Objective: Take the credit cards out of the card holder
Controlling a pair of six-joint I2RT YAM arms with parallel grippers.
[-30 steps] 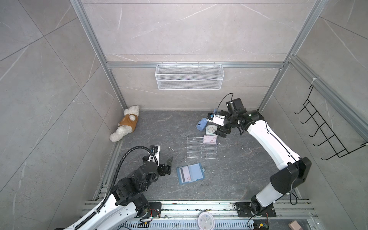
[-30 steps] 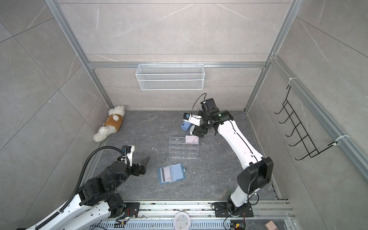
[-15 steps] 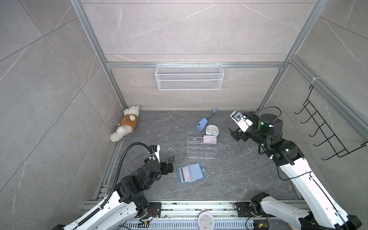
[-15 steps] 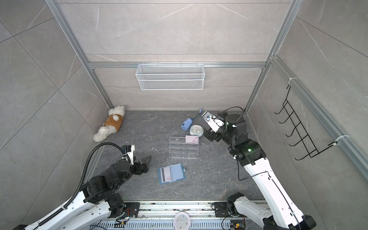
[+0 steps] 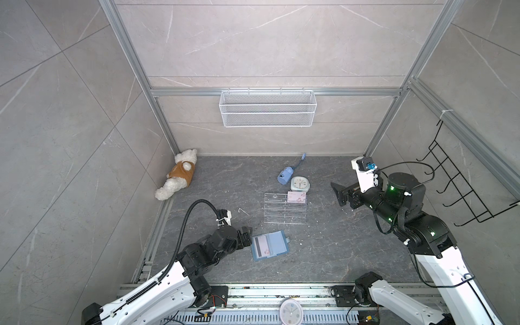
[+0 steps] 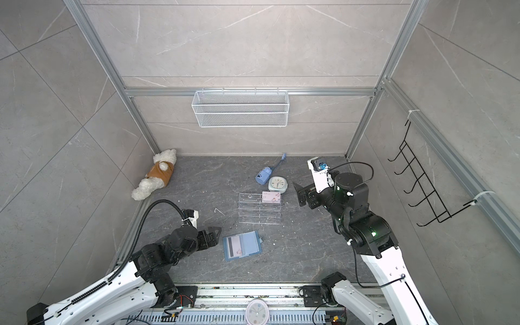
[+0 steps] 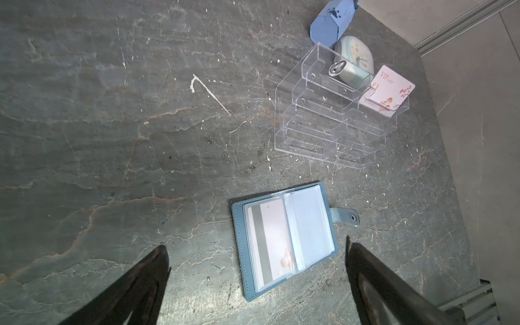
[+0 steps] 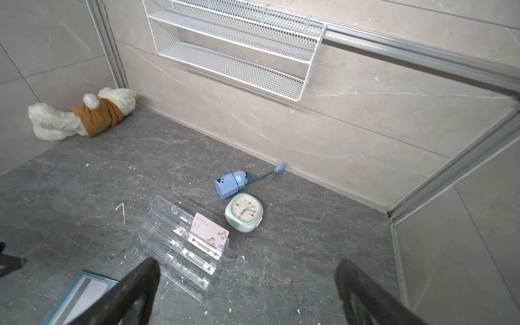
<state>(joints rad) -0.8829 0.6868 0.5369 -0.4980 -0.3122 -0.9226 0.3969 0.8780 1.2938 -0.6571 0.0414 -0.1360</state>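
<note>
The right arm has pulled back from over the clear rack (image 5: 281, 211) to the right side, and the left claw (image 7: 256, 250) has edged closer to the card holder (image 5: 270, 246). The card holder lies open and flat on the dark desk (image 5: 337, 247), its snap tab (image 7: 346, 216) pointing right in both top views. One credit card (image 7: 270, 239), dark stripe up, sits in its left sleeve. A second credit card (image 5: 297, 197) stands in the rack's far right pocket, beyond the holder. The left claw, jaws spread wide and empty, sits just left of the holder's edge. The right claw (image 5: 339, 194), likewise released, hovers right of the rack, well apart from the holder. A mint clock (image 5: 300, 184) and a blue toy (image 5: 284, 176) lie behind the rack.
</note>
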